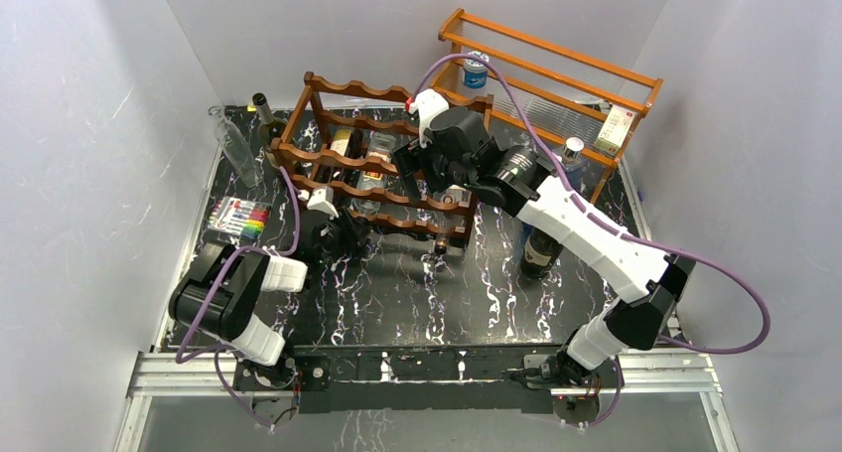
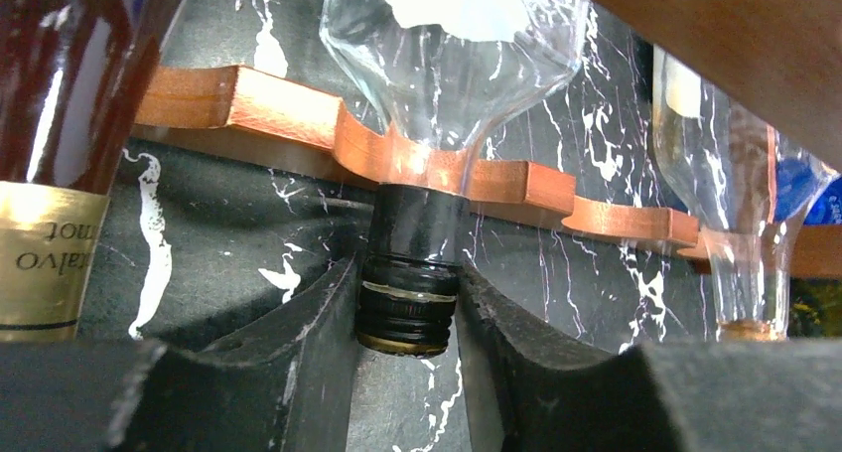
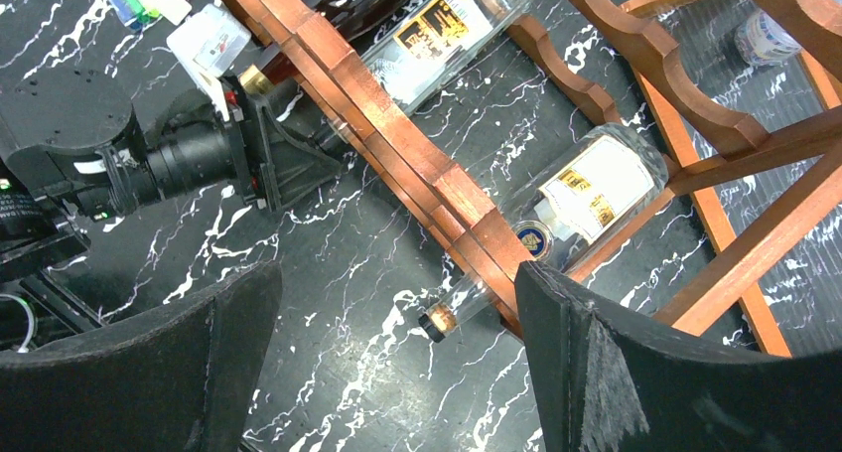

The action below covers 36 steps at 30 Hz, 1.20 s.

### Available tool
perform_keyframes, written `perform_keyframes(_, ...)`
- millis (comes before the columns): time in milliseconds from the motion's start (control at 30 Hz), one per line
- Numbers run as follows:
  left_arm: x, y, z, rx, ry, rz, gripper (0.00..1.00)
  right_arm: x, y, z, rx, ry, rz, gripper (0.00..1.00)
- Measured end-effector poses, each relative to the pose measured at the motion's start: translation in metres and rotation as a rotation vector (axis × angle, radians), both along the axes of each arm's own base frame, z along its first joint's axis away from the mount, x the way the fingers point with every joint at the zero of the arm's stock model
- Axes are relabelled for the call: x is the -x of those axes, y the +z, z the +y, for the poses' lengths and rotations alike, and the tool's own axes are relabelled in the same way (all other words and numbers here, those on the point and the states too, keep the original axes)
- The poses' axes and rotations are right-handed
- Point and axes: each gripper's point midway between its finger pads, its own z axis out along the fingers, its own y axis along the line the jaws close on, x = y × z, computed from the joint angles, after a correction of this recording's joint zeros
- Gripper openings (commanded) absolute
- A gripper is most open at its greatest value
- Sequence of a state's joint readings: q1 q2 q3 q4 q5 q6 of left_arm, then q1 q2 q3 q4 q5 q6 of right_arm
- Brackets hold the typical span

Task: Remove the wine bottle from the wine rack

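Black white-veined marble bench: left pincer clamps the black-capped clear glass wine bottle in the dark reddish-brown wooden wine rack; right pincer spread apart.

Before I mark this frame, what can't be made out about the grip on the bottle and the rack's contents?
1. Left wrist view: the clear bottle has its cap between the left jaws. Whether the fingers press it is unclear. Its body is cut off by the top edge.
2. Top view: that grip is too small and dark to read beside the wine rack.
3. Top view: the right arm covers the rack's middle slots.
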<state>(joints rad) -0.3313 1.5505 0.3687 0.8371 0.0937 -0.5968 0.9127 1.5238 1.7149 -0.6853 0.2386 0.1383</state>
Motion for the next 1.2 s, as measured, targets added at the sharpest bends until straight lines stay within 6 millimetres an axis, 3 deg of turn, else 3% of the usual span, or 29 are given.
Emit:
perform_keyframes(133, 0.004, 0.004, -0.002, 0.000, -0.029, -0.001, 0.14, -0.006, -0.011, 0.002, 0.034, 0.003, 0.006, 0.98)
perform_keyframes(300, 0.014, 0.021, 0.000, -0.003, -0.036, 0.003, 0.00, -0.016, -0.030, 0.006, 0.092, 0.017, 0.016, 0.96)
perform_keyframes(567, 0.035, 0.058, 0.009, 0.018, -0.025, -0.014, 0.00, -0.038, -0.055, 0.005, 0.174, -0.006, 0.021, 0.88)
perform_keyframes(800, 0.059, 0.070, 0.013, 0.050, -0.017, 0.023, 0.00, -0.049, -0.060, -0.002, 0.196, -0.046, 0.010, 0.85)
perform_keyframes(1033, 0.085, 0.070, 0.016, 0.071, -0.014, 0.119, 0.00, -0.056, -0.064, -0.006, 0.207, -0.068, 0.011, 0.85)
perform_keyframes(1200, 0.107, 0.088, 0.019, 0.097, -0.004, 0.181, 0.00, -0.057, -0.064, -0.006, 0.207, -0.069, 0.012, 0.85)
